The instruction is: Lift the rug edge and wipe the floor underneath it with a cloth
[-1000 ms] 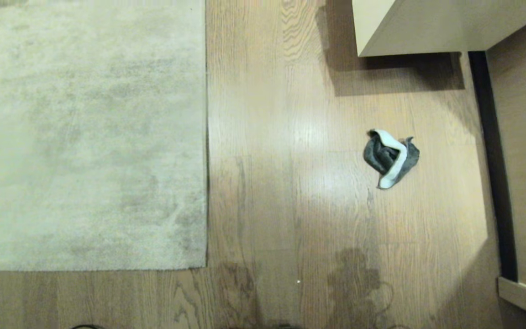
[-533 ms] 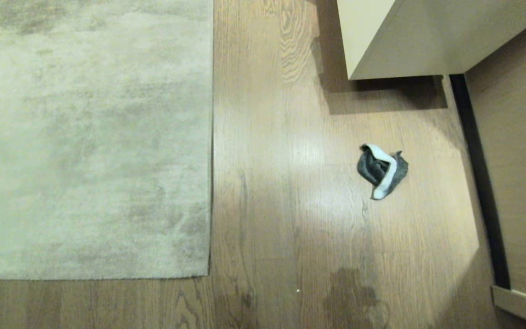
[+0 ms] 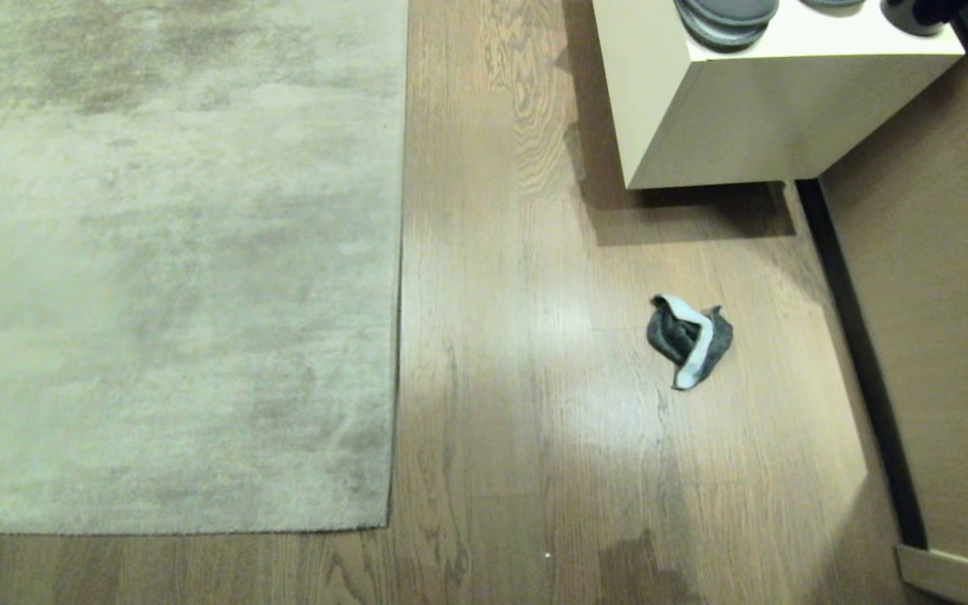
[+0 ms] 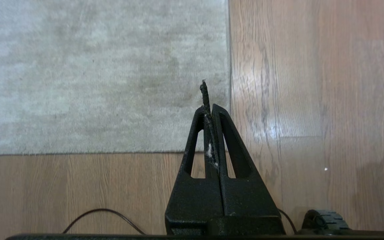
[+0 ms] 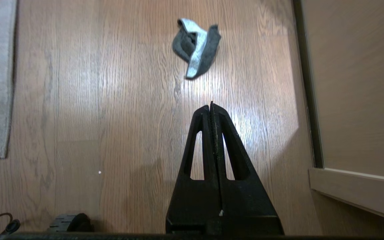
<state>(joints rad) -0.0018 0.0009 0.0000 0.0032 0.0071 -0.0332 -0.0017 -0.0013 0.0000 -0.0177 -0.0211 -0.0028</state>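
Rug (image 3: pixel 165 269) lies flat on the floor (image 3: pixel 518 353), occupying the left part of my head view; near corner visible, long edge straight, no lift anywhere along it. Cloth (image 3: pixel 689 339) sits crumpled on bare floor well to the right of the rug, dark grey w/ a pale strip folded across it, not touching anything. Beyond it stands a cream cabinet (image 3: pixel 728 126) w/ dark round items (image 3: pixel 726 15) on top; brown panel (image 3: pixel 938 336) runs along the right side.

Left end effector (image 4: pixel 208 108) clenched, fingers pressed together, hanging above the rug's near corner, nothing grasped that I can confirm; a thin dark sliver and some pale fluff show at the seam between the fingers. Right end effector (image 5: pixel 211 107) also clenched and empty, over bare floor, cloth ahead of the tips and clear of them. Neither arm shows in head view. Thin black cable (image 4: pixel 102 216) trails on floor near base.
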